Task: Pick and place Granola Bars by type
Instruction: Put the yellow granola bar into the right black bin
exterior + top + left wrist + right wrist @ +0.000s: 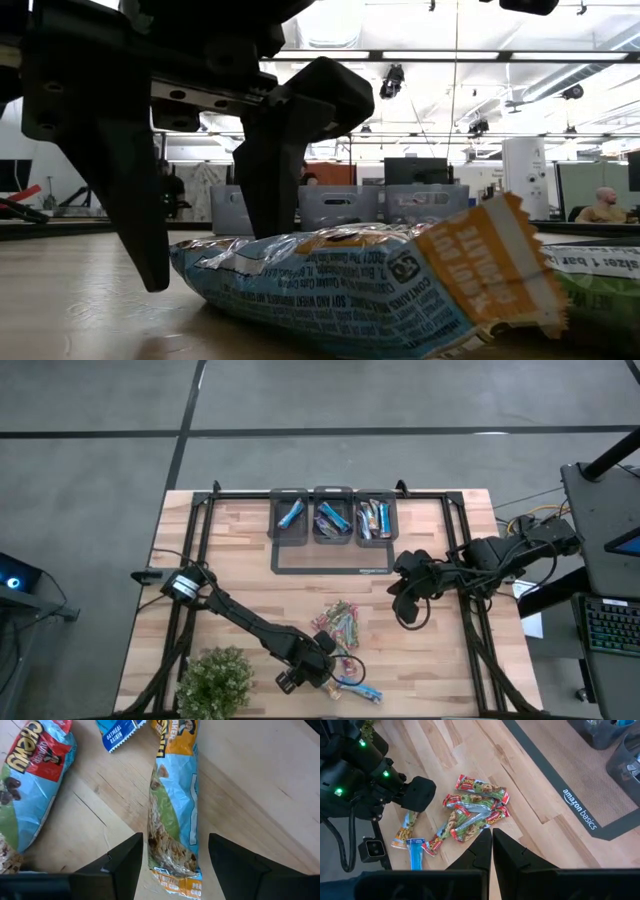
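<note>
Left wrist view: left pincer [172,865] half open, straddling a blue-and-orange granola bar [175,805] lying flat on the desk [260,780], ready to clamp. Right pincer [491,845] pressed together, hovering idle well apart.

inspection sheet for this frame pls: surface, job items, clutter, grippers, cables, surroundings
Surface: pale wooden plank table, black frame rails along its edges.
Job's things: loose pile of shiny red-and-green wrapped granola bars; one blue-and-orange wrapped bar between the left fingers; three dark plastic bins at the far edge, each already holding bars.
Clutter: leafy green plant at the near left corner.
Grippers: left gripper open, straddling the blue-and-orange bar on the table; right gripper shut, hovering empty right of the pile.
Cables: bundle by the right arm's base.
Surroundings: grey floor; office room behind, person seated far off.
</note>
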You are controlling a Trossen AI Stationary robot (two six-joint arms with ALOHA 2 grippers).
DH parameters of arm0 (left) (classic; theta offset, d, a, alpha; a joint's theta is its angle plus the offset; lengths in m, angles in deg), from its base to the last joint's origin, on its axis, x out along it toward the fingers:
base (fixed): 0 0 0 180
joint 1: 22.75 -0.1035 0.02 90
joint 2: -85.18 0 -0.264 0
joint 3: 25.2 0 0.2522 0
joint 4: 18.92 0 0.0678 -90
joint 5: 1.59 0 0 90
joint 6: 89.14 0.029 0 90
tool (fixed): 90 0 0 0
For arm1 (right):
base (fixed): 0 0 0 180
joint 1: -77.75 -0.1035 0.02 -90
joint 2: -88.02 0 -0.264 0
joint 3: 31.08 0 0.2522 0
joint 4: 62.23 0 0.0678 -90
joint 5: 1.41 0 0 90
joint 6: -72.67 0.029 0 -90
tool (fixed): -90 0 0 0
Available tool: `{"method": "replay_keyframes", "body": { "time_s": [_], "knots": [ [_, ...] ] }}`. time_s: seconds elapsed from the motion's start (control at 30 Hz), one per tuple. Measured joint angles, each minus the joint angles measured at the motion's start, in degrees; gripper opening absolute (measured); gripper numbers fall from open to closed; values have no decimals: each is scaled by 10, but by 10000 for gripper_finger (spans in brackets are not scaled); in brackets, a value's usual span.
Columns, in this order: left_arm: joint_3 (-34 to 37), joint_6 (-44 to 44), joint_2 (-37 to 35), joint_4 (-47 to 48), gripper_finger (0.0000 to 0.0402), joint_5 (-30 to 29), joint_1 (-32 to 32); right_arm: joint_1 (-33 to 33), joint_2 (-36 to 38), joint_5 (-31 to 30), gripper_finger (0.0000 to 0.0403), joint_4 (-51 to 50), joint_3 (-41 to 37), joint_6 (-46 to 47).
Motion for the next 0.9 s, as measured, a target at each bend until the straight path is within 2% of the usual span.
{"method": "replay_keyframes", "body": {
  "time_s": [0.73,0.9],
  "knots": [
    [9,-16,0,-16,209,3,-9,0,0,-9,8,0,0,10],
    [9,-19,0,-13,209,21,-9,0,0,-10,8,0,0,11]
  ]
}}
